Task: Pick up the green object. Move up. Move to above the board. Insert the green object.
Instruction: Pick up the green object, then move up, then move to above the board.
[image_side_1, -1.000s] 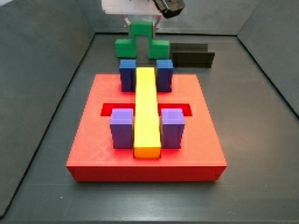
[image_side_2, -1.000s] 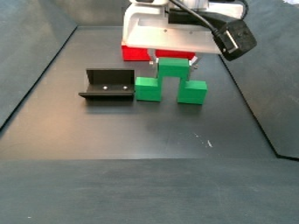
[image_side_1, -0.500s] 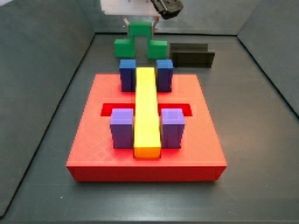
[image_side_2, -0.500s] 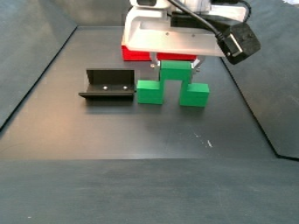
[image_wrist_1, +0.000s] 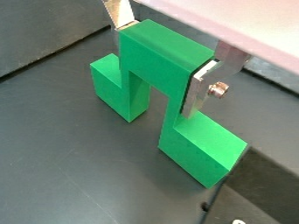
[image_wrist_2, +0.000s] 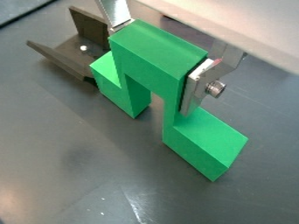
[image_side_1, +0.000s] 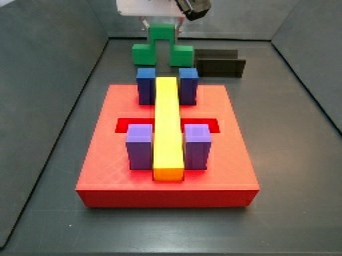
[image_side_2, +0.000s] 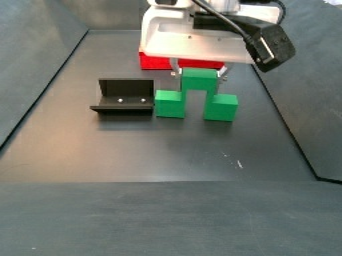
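The green object (image_wrist_1: 128, 87) (image_wrist_2: 212, 144) stands on the dark floor just beyond the far edge of the board (image_side_1: 114, 165), its taller centre cube between two lower cubes. My gripper (image_wrist_1: 163, 51) (image_wrist_2: 158, 48) is shut on that centre cube, a silver finger (image_wrist_2: 201, 83) pressed flat against each side. In both side views the gripper (image_side_1: 162, 33) (image_side_2: 199, 72) comes down from above onto the green object (image_side_1: 143, 53) (image_side_2: 168, 102). The red board (image_side_2: 156, 62) shows only as a strip behind the arm in a side view.
On the board lie a long yellow bar (image_side_1: 166, 125), blue blocks (image_side_1: 147, 82) at its far end and purple blocks (image_side_1: 139, 145) near its front. The black fixture (image_side_2: 120, 98) (image_wrist_2: 65, 51) (image_side_1: 225, 64) stands close beside the green object. Dark walls enclose the floor.
Almost nothing: the gripper stays shut on the green object, which only wavers by a few pixels in a side view.
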